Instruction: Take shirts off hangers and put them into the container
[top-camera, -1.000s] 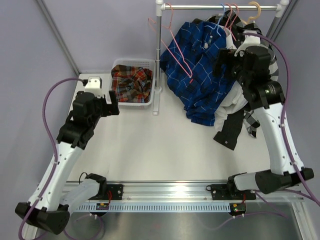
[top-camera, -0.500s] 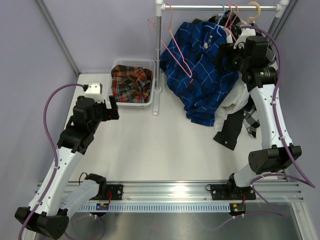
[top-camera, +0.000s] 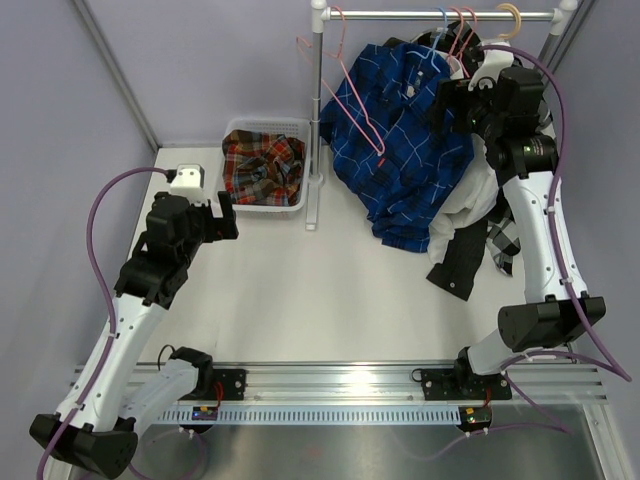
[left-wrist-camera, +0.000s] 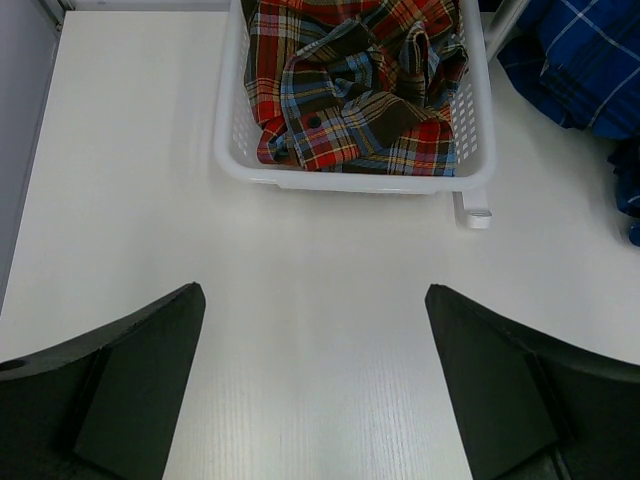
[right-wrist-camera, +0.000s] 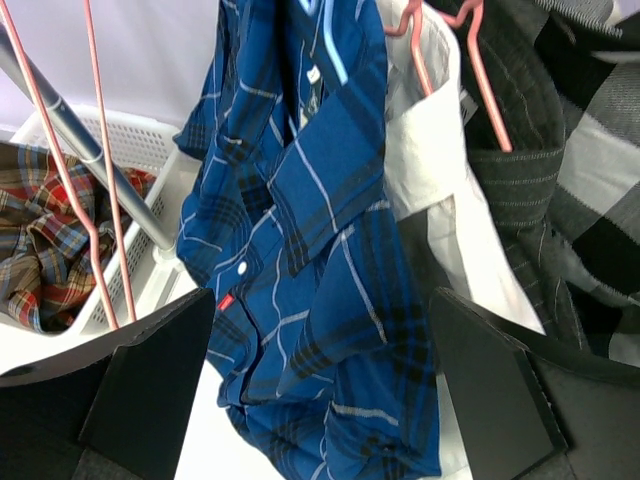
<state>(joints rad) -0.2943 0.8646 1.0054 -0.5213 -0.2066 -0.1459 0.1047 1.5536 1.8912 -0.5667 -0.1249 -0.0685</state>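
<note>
A royal blue shirt (top-camera: 400, 150) hangs from the rail on a light blue hanger (top-camera: 432, 55); in the right wrist view its collar and front (right-wrist-camera: 320, 230) fill the middle. My right gripper (top-camera: 446, 105) (right-wrist-camera: 322, 295) is open, raised close in front of the blue shirt's upper part, with nothing clamped. Behind the blue one hang a white shirt (right-wrist-camera: 440, 170) and a black-and-white checked shirt (right-wrist-camera: 580, 150) on pink hangers (right-wrist-camera: 480, 90). The plaid shirt (top-camera: 262, 168) (left-wrist-camera: 355, 85) lies crumpled in the white container (top-camera: 262, 208) (left-wrist-camera: 350, 181). My left gripper (top-camera: 228, 212) (left-wrist-camera: 315, 290) is open over bare table, just short of the container.
An empty pink hanger (top-camera: 350, 100) dangles from the rail's left end beside the stand's post (top-camera: 316, 120). The post's foot (left-wrist-camera: 475, 212) rests by the container's corner. The rail (top-camera: 400, 15) carries several hanger hooks.
My right arm has shifted level toward the rail, bringing its gripper near the blue shirt's top. The left arm drew back slightly from the container, then held still.
</note>
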